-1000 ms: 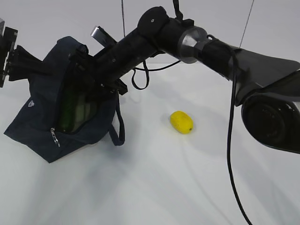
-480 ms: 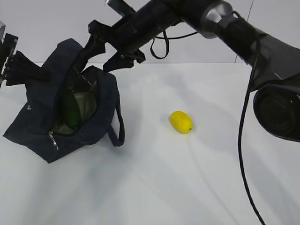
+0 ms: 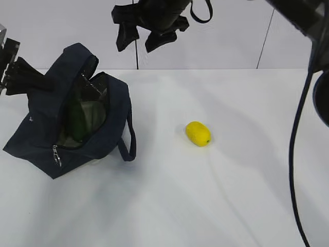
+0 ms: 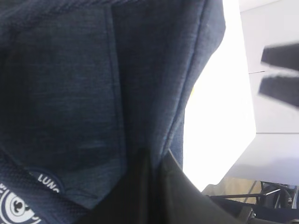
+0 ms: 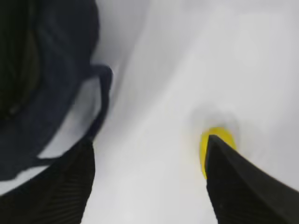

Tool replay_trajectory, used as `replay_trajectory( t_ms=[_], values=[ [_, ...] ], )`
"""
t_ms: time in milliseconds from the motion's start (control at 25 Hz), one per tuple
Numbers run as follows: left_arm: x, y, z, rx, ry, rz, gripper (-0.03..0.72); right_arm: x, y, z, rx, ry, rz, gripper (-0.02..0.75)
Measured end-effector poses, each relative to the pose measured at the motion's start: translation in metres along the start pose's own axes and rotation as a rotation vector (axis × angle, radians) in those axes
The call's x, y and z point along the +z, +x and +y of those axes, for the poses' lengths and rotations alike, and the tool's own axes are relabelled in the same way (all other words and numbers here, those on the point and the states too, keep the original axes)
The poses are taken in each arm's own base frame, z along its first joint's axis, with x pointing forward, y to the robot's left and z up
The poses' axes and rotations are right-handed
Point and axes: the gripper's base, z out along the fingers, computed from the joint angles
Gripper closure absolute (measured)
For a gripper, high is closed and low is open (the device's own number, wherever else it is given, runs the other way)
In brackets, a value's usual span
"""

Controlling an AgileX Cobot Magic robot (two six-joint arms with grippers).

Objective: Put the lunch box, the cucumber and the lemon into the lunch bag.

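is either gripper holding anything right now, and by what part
The left gripper grips the lunch bag by the fabric at its upper left edge, keeping it open. The right gripper is open and empty, high above the table.

White table [image 3: 205, 206]; pale panelled wall [image 3: 231, 41] behind.

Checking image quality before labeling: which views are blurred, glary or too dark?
Exterior view: sharp, evenly lit, soft shadow under the lemon. Left wrist view: lunch bag fabric fills the frame dark, table overexposed white. Right wrist view: blurred throughout, the right gripper fingers and lemon soft-edged.
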Motion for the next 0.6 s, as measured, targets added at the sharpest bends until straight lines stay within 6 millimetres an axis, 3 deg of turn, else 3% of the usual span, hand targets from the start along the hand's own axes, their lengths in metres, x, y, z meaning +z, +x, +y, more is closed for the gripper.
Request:
replay_trajectory(
  t_ms=[200,600],
  values=[
    [0.000,0.000,0.000,0.001,-0.001,0.001,0.694,-0.011,0.017,-0.003,-0.041,0.146,0.091,0.193],
    [0.000,0.000,0.000,0.001,-0.002,0.001,0.694,-0.020,0.090,-0.034,-0.025,0.365,0.388,0.193]
  ],
)
